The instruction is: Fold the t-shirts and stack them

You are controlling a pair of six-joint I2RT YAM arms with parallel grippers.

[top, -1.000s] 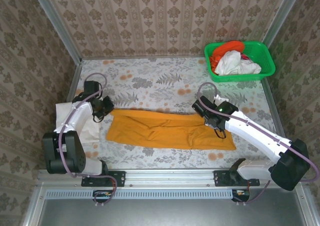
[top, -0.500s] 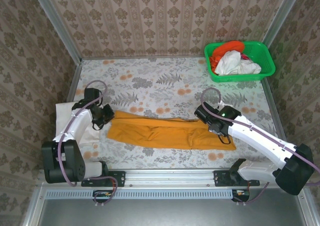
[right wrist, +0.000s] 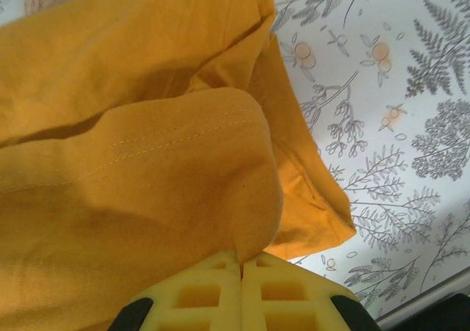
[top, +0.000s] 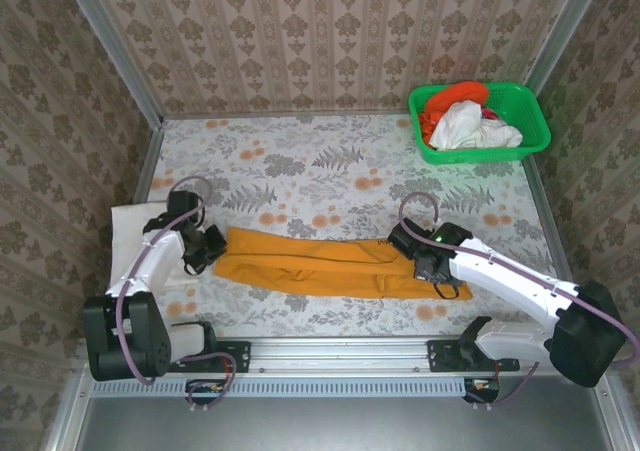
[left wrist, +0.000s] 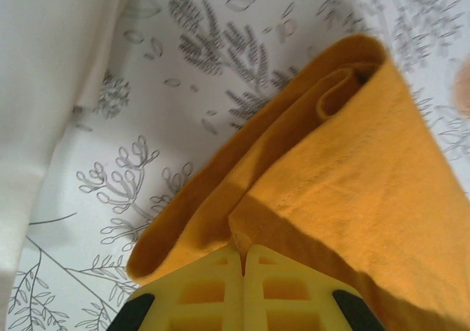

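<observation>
- The left claw (top: 205,247) is seen clamped shut on the left end of the orange shirt (top: 320,267). The right claw (top: 428,263) is pinched shut on its right end.
- The shirt is laid as a long folded band across the near side of the table (top: 300,161).
- The gripped hems are hidden between yellow pads (left wrist: 198,288).
- A white cloth (top: 128,223) is partly covered by the left arm.
- A white shirt (top: 470,129) and a red shirt (top: 455,96) are heaped in a green basket (top: 536,121), far right.
</observation>
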